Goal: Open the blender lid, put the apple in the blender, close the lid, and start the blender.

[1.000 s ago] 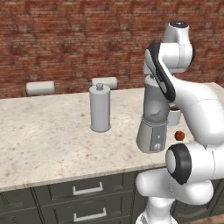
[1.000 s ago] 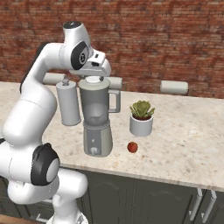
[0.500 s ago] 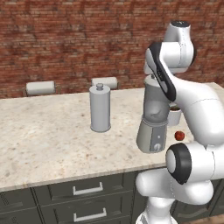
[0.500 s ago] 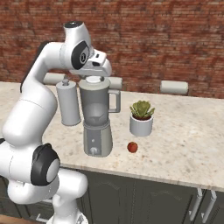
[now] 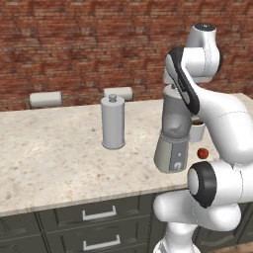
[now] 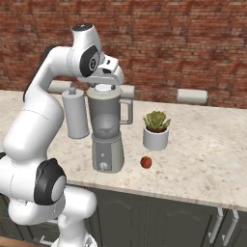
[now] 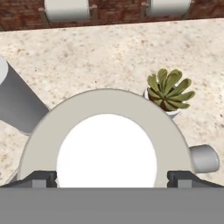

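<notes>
Jaws spread wide are seen on either side of the blender lid (image 7: pixel 107 144), the gripper (image 7: pixel 111 177) poised directly above it with a dark fingertip (image 7: pixel 41 177) flanking each edge of the disc and nothing gripped. The lid is seated on the jar of the blender (image 6: pixel 108 130), which is placed near the front edge of the counter (image 5: pixel 49 158), beside a tall grey canister (image 5: pixel 113 122). The apple (image 6: pixel 145 162) is found on the counter between the blender's base and a potted succulent (image 6: pixel 156 129).

Speckled stone counter (image 6: pixel 212 159), blender (image 6: pixel 108 130), canister (image 6: pixel 76 115), potted plant (image 6: pixel 156 130), apple (image 6: pixel 145 162)
</notes>
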Controlling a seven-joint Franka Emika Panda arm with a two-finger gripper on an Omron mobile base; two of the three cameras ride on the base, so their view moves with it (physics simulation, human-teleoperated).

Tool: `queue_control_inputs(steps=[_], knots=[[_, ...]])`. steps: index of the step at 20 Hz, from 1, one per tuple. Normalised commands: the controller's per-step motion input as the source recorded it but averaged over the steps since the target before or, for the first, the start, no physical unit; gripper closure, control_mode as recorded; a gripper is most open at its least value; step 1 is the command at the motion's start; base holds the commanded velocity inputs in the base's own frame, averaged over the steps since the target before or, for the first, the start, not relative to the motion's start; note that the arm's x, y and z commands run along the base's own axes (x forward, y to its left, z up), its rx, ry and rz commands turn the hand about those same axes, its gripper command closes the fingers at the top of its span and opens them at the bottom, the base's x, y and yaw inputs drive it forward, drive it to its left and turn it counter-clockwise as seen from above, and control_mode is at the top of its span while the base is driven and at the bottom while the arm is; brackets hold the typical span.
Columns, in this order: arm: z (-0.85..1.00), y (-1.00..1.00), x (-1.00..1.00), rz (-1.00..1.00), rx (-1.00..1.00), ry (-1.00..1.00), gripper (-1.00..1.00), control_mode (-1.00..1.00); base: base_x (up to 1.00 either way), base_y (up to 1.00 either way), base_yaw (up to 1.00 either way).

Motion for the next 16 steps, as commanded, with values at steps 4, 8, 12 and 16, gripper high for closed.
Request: queue_control_inputs(steps=[4, 8, 12, 16], knots=[[-0.29, 0.0, -0.07, 0.01, 0.0, -0.01, -1.0, -1.0, 0.0, 0.0, 0.0], [-0.1, 0.0, -0.41, 0.02, 0.0, -0.09, -1.0, -1.0, 0.0, 0.0, 0.0], [-0.06, 0.0, -0.49, 0.02, 0.0, -0.11, -1.0, -1.0, 0.0, 0.0, 0.0], [-0.19, 0.0, -0.07, 0.02, 0.0, 0.0, -1.0, -1.0, 0.0, 0.0, 0.0]])
